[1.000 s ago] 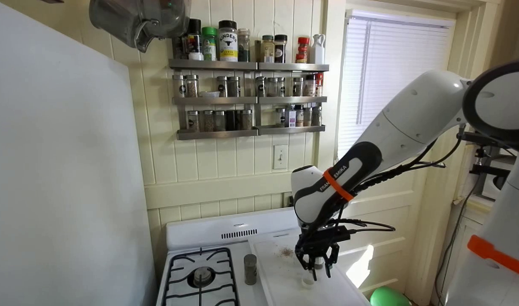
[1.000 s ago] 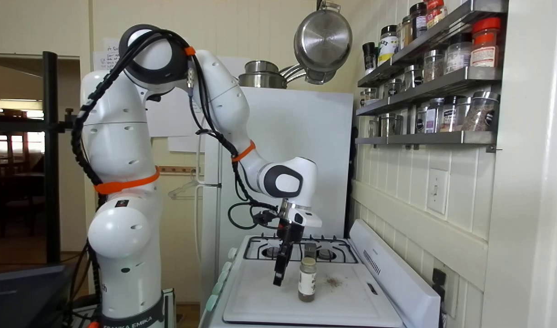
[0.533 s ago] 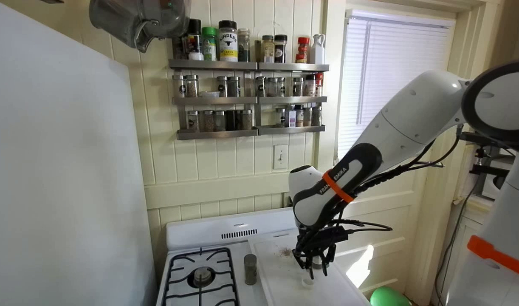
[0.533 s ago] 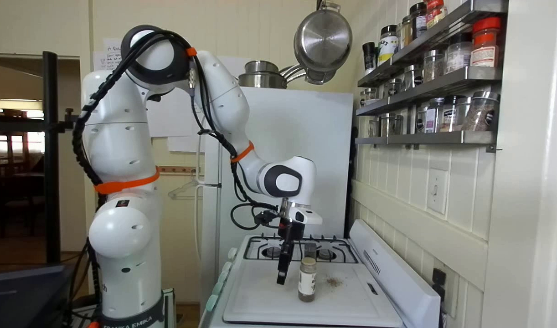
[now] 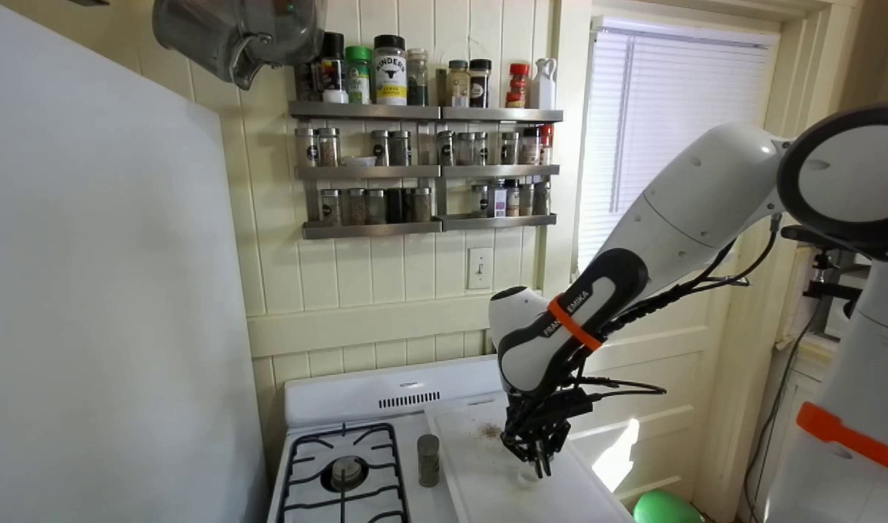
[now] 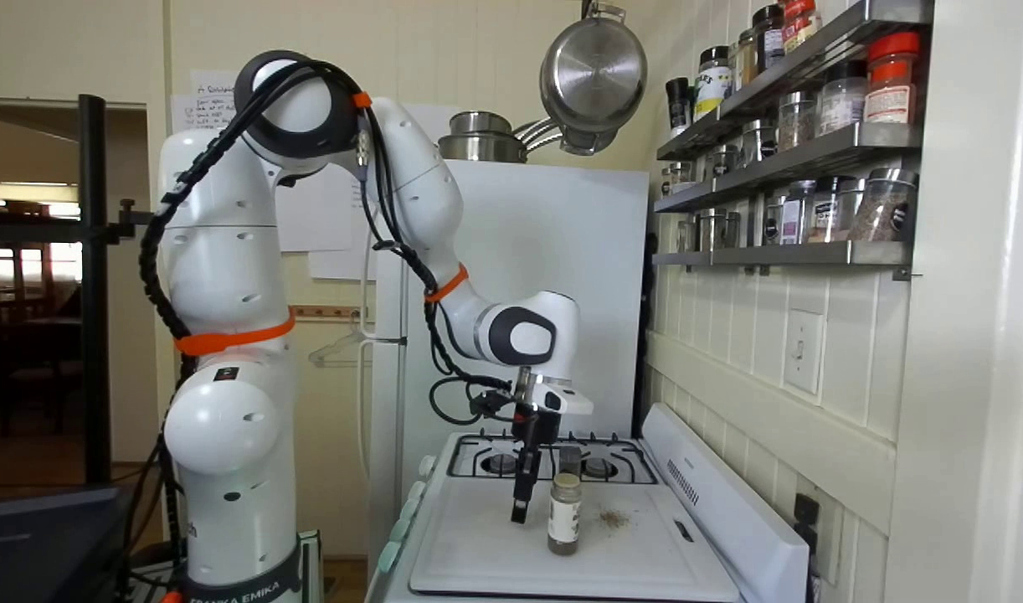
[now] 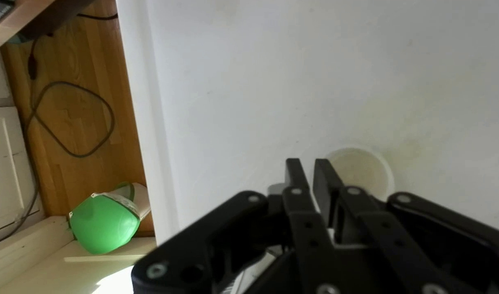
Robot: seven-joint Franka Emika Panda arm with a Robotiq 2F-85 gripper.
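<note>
My gripper (image 5: 543,473) points down above the white stove cover (image 5: 498,501). Its fingers are nearly together, with a narrow gap and nothing between them, as the wrist view (image 7: 304,163) shows. A small round white lid or shallow dish (image 7: 361,169) lies on the cover, partly behind the right finger; it also shows in an exterior view (image 5: 525,477). A glass jar with a white label (image 6: 564,515) stands upright close beside the gripper (image 6: 520,511), apart from it. In the opposite exterior view the gripper mostly hides this jar.
A darker jar (image 5: 429,460) stands between the cover and the burner grate (image 5: 342,472). Brown grains (image 6: 614,519) lie on the cover. The stove's back panel (image 6: 721,494) and spice shelves (image 5: 371,231) are on the wall side. A fridge (image 5: 117,276) stands beyond the burners.
The gripper's fingers have come together from wide apart to a narrow gap. The arm has shifted slightly towards the labelled jar's side in an exterior view. The jars have not moved.
</note>
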